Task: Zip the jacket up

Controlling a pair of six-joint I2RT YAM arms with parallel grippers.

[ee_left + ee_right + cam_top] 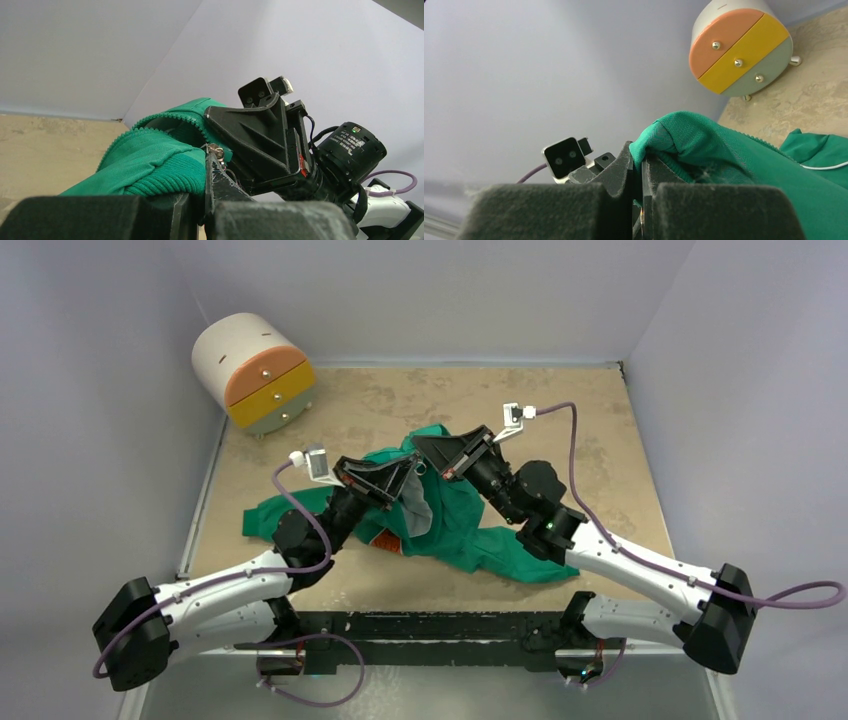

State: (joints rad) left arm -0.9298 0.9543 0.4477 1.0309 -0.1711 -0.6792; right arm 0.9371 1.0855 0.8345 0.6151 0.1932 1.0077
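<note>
The green jacket (pixel 470 525) lies crumpled mid-table with its front edge lifted between both grippers. Its pale grey lining (pixel 418 510) and an orange patch (pixel 388 540) show. My left gripper (pixel 405 477) is shut on the ribbed hem beside the zipper. In the left wrist view (pixel 205 172) the metal zipper slider (pixel 215 150) sits at its fingertips, and green zipper teeth (pixel 165 116) run over the raised fold. My right gripper (pixel 427 452) is shut on the jacket edge right next to the left one. In the right wrist view (pixel 642 162) green fabric (pixel 724 150) bunches over its tips.
A round white drawer unit (pixel 255 370) with orange, yellow and grey-green fronts stands at the back left; it also shows in the right wrist view (pixel 739 50). Grey walls enclose the tan tabletop (pixel 600 440). Purple cables (pixel 570 455) loop from both wrists.
</note>
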